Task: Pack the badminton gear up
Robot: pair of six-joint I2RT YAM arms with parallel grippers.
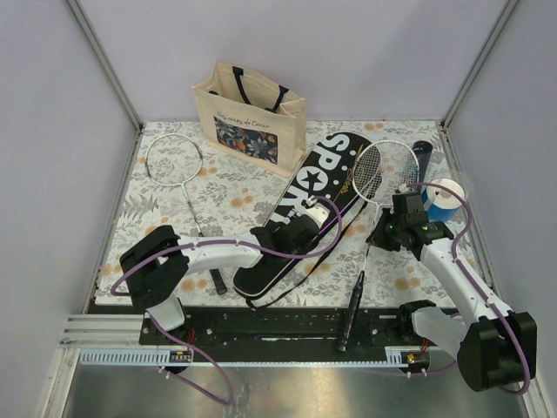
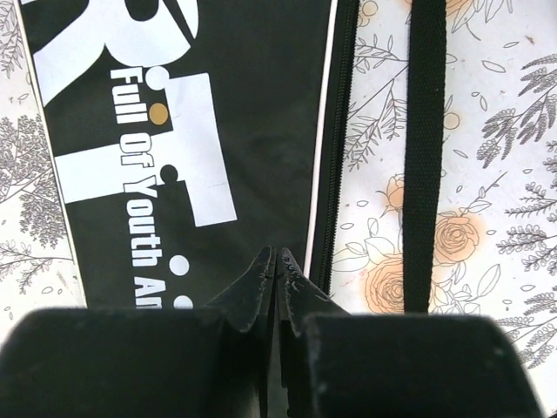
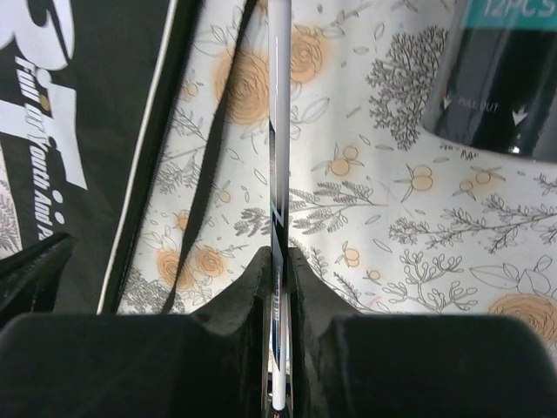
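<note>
Currently the cover is lying flat on the worktop, its long axis running diagonally, one end pointing near-left, the other far-right. Over its zip edge the left fingers are sitting pressed together, nothing showing between them. Just right of the cover the racket is held up off the worktop with head pointing away and handle pointing toward the arm bases; the right fingers are clamping its shaft. At far left the other racket is lying well apart, head likewise pointing away. At the far-right corner the tube is resting.

Tote bag (upright) blocks behind the cover.
</note>
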